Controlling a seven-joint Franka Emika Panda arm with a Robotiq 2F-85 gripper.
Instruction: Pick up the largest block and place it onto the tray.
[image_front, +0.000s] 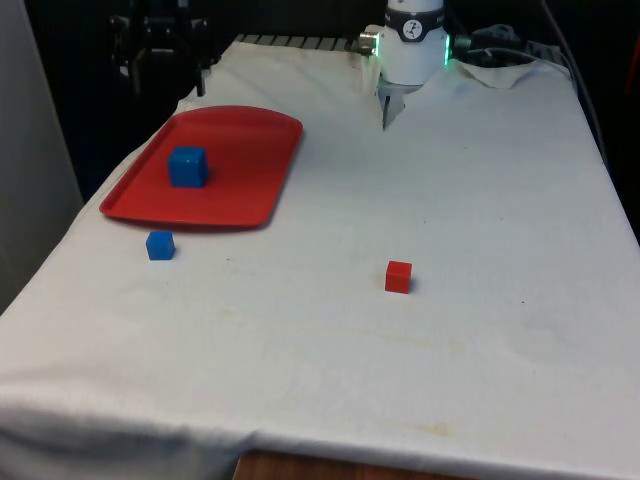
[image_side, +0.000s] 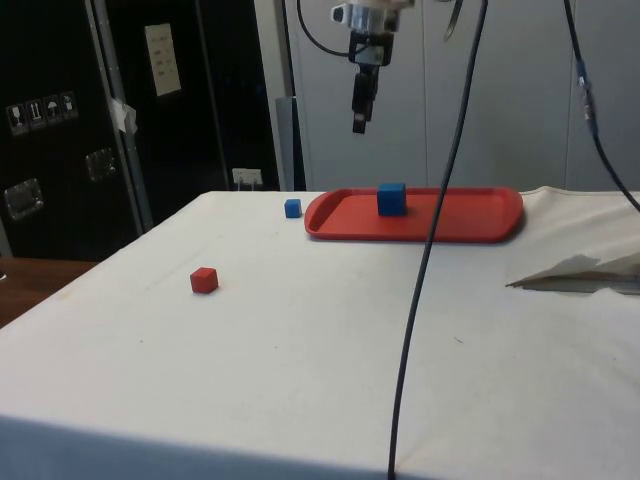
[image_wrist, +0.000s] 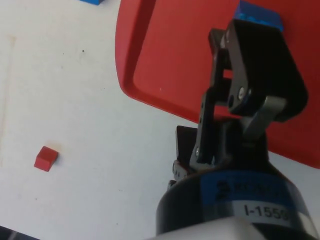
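Observation:
The largest block, a blue cube (image_front: 187, 166) (image_side: 391, 198), rests on the red tray (image_front: 240, 150) (image_side: 460, 215) at the front view's left. In the wrist view the blue cube (image_wrist: 260, 17) peeks out behind my fingers, over the tray (image_wrist: 170, 50). My gripper (image_front: 384, 122) (image_side: 358, 125) (image_wrist: 227, 35) hangs high above the table near its far end, apart from the tray, open with nothing in it. A small blue block (image_front: 159, 245) (image_side: 292, 208) (image_wrist: 92, 1) lies just off the tray's near edge. A small red block (image_front: 398, 276) (image_side: 204, 280) (image_wrist: 46, 158) sits mid-table.
A black cable (image_side: 430, 250) hangs down across the side view. Folded cloth (image_side: 580, 270) (image_front: 500, 70) bunches up at the table's far end. The table's near edge (image_front: 300, 455) runs along the front.

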